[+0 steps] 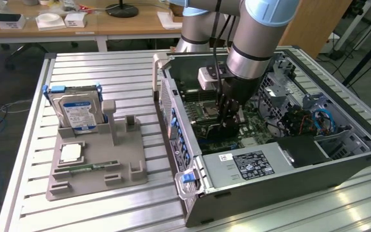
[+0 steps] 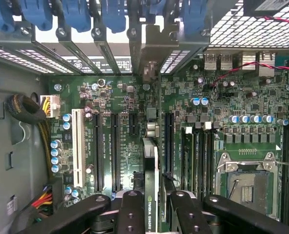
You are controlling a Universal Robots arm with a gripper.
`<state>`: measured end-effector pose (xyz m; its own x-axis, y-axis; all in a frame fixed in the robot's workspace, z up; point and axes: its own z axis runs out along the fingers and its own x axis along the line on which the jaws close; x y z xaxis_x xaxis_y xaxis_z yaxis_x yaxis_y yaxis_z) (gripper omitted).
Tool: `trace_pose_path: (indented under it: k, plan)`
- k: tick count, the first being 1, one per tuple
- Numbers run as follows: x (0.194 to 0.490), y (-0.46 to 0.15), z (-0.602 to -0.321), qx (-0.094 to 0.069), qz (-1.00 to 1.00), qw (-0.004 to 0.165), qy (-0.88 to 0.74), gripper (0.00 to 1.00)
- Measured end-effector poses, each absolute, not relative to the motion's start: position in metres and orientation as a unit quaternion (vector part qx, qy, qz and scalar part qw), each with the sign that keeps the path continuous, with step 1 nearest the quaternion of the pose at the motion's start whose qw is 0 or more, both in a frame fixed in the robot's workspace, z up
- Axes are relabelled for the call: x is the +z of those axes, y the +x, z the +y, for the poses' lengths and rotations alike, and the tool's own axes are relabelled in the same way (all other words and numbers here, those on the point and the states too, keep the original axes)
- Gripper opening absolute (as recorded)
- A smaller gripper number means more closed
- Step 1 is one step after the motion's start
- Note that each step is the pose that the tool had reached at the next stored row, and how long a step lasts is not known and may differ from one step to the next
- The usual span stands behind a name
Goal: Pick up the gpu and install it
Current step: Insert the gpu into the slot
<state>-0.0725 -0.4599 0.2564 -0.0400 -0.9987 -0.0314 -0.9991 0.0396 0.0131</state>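
Gripper (image 2: 153, 204) pinches gpu (image 2: 151, 165) edge-on — over the motherboard (image 2: 120, 112).

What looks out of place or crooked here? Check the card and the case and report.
Nothing stands out. The gpu sits edge-on between the gripper fingers, in line with the slots on the motherboard inside the case. The hard drive stands upright in its holder.

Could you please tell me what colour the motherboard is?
Green motherboard, clearest in the wrist view.

The gpu (image 2: 151, 195) stands edge-on, its lower part hidden behind the jaws.
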Motion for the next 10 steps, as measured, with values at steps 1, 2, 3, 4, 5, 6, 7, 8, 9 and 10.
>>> trace_pose_path:
  k: [1, 2, 3, 4, 5, 6, 7, 8, 9, 10]
  plan:
    - [0.2563, -0.0725, -0.4598, 0.016, 0.721, 0.007, -0.693, 0.25]
    - [0.2563, -0.0725, -0.4598, 0.016, 0.721, 0.007, -0.693, 0.25]
    - [0.2563, -0.0725, -0.4598, 0.016, 0.721, 0.007, -0.693, 0.25]
    - [0.2563, -0.0725, -0.4598, 0.016, 0.721, 0.007, -0.693, 0.25]
    - [0.2563, -0.0725, -0.4598, 0.016, 0.721, 0.007, -0.693, 0.25]
    - [0.2563, -0.0725, -0.4598, 0.016, 0.721, 0.007, -0.693, 0.25]
    - [0.2563, -0.0725, -0.4598, 0.016, 0.721, 0.007, -0.693, 0.25]
    - [0.2563, -0.0725, -0.4598, 0.016, 0.721, 0.007, -0.693, 0.25]
    - [0.2563, -0.0725, -0.4598, 0.016, 0.721, 0.007, -0.693, 0.25]
    - [0.2563, -0.0725, -0.4598, 0.016, 0.721, 0.007, -0.693, 0.25]
